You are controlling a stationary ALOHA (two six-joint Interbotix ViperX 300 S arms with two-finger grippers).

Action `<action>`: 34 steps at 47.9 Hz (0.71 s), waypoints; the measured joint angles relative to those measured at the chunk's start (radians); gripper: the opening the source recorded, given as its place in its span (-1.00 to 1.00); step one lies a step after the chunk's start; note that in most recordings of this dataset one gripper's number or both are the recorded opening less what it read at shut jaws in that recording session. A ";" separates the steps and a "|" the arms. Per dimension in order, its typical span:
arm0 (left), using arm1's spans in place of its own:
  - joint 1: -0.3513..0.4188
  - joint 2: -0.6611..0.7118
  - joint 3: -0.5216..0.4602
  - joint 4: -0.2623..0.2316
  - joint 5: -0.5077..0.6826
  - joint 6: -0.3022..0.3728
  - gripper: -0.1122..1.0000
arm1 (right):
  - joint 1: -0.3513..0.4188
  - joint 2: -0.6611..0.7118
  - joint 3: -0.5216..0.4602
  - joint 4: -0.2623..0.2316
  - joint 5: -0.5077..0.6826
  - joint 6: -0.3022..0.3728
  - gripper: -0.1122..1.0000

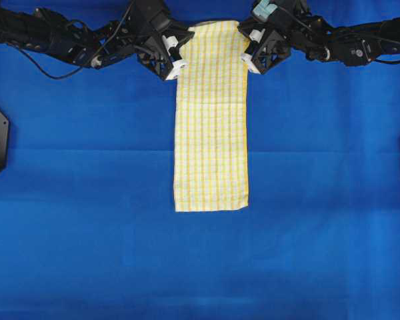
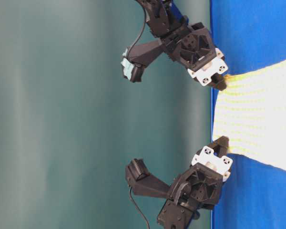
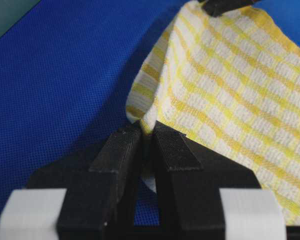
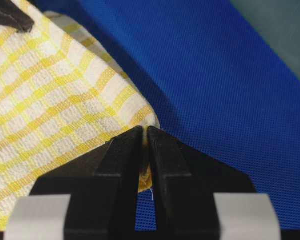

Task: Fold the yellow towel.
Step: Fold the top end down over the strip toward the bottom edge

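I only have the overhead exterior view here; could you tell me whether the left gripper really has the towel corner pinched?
Observer: Yes. In the left wrist view the left gripper is shut on a corner of the yellow towel, with cloth squeezed between the pads.
Operator: Thank you. And is the right one the same?
Observer: The right gripper is likewise shut on its own corner; a little hem pokes out below the fingertips.
Operator: Is that held end off the table?
Observer: The table-level view shows both held corners just above the blue cloth, with the towel stretched fairly taut between them.
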 measured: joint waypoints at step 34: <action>-0.311 -0.296 0.198 0.000 0.015 -0.063 -0.73 | 0.307 -0.282 0.201 0.092 0.021 0.021 -0.70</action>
